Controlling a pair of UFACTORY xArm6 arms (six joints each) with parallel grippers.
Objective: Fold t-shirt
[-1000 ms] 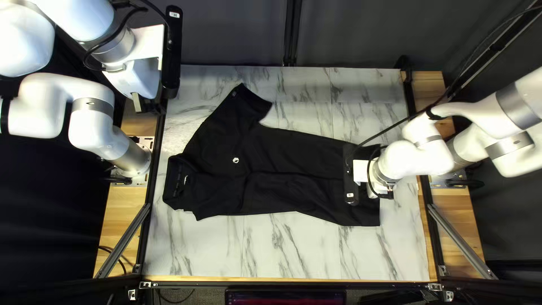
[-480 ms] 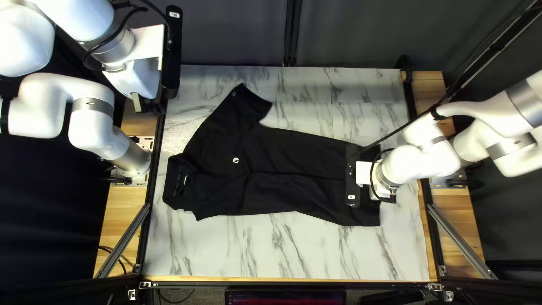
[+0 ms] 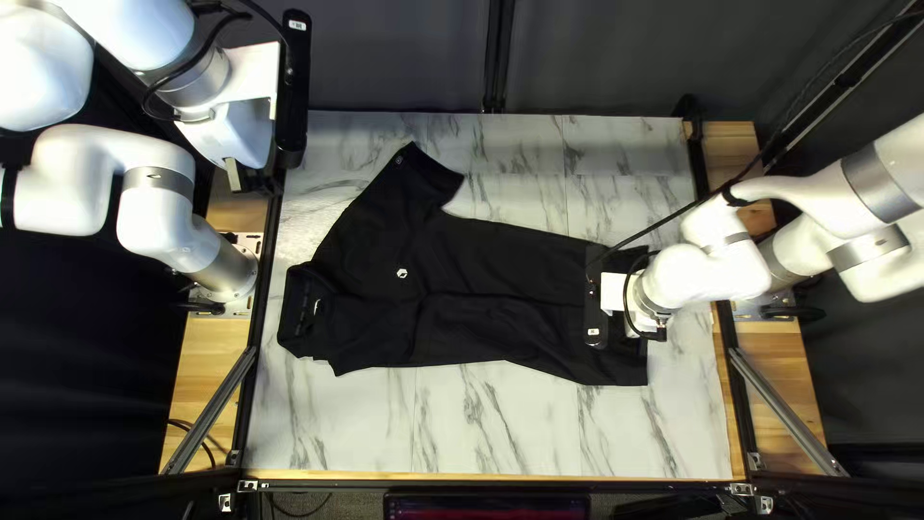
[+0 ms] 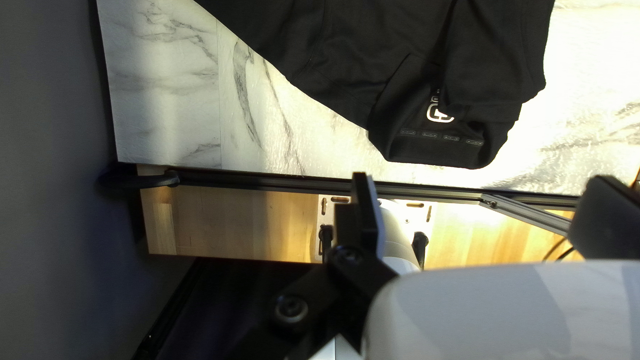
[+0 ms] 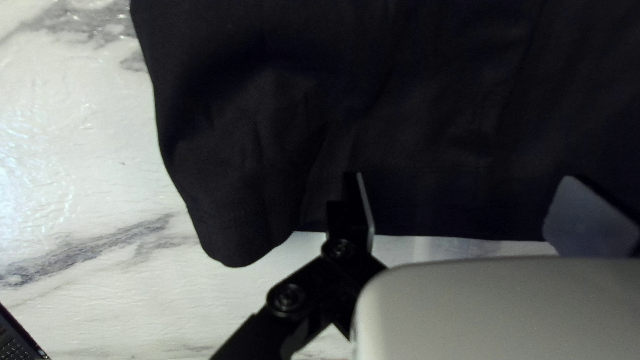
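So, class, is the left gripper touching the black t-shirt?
Apart: the top left view shows marbled tabletop between the left gripper and the t-shirt.

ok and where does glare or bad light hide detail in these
Left wrist view: glare bleaches the marble tabletop beside the collar; right wrist view: the shirt is so dark its folds barely show, while the tabletop has small bright glints; top left view: the left arm's white shell looks nearly blown out.

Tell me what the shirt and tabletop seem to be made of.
Shirt: matte black fabric, probably knit, judging by its soft creases and stitching. Tabletop: glossy white with gray veins like marble, but the fine ripples in its shine suggest a printed film or laminate.
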